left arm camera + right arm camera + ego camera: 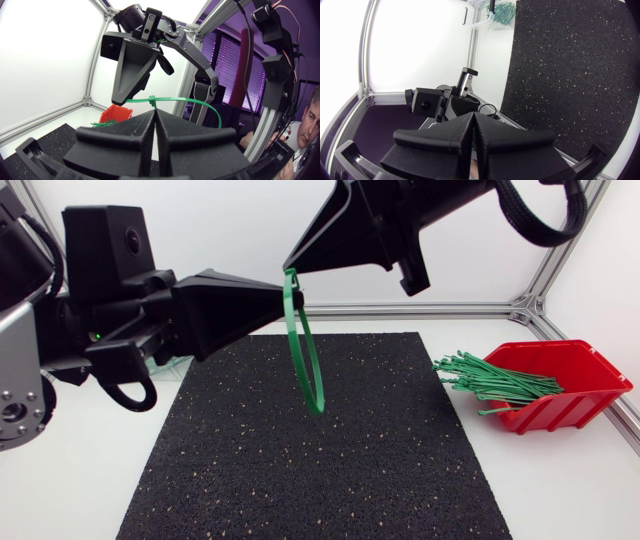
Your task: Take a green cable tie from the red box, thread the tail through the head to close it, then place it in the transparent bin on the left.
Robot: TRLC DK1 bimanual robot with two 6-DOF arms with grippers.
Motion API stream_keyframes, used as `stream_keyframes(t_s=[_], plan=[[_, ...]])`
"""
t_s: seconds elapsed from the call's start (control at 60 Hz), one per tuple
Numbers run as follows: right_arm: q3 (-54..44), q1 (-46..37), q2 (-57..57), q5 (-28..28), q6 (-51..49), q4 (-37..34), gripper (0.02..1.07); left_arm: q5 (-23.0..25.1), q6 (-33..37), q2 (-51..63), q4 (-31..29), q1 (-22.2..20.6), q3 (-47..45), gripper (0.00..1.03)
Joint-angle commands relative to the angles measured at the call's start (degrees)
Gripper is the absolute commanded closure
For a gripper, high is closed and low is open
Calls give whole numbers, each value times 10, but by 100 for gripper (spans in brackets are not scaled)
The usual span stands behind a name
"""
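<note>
Where black mat point(300, 470) covers white table point(560, 490), red box point(575, 405), green cable tie point(317, 406) aloft

surface: white table point(80, 480) inside a metal frame | cover: black speckled mat point(300, 450) lay flat across its middle | right of mat: red box point(570, 385) sat on the bare table, green cable ties point(490, 380) sticking out its open front towards mat | left of mat: transparent bin point(492, 20) stood just beside mat edge, green inside

Black speckled mat point(320, 450) on white table point(80, 490); aluminium frame rail point(420, 309) just behind mat, white wall panel point(230, 230) beyond.
</note>
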Motion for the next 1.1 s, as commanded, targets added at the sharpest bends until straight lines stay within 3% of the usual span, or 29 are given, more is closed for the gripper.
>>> stream_keyframes(t_s=[0.0, 0.35, 0.483, 0.933, 1.0, 1.083], plan=[[-8, 3, -3, 12, -1, 10, 101, 4, 6, -24, 8, -6, -14, 100], [-17, -3, 7, 17, -3, 24, 101, 3, 8, -31, 6, -6, -20, 100], [-13, 0, 2, 12, -9, 17, 75, 3, 20, -26, 2, -4, -21, 100], [-3, 8, -17, 12, -7, 9, 75, 3, 33, -22, 1, 5, -24, 100], [-3, 8, -20, 12, -5, 9, 81, 3, 34, -22, 1, 5, -25, 100], [-3, 10, -26, 12, -5, 8, 82, 3, 34, -21, 1, 5, -25, 100]])
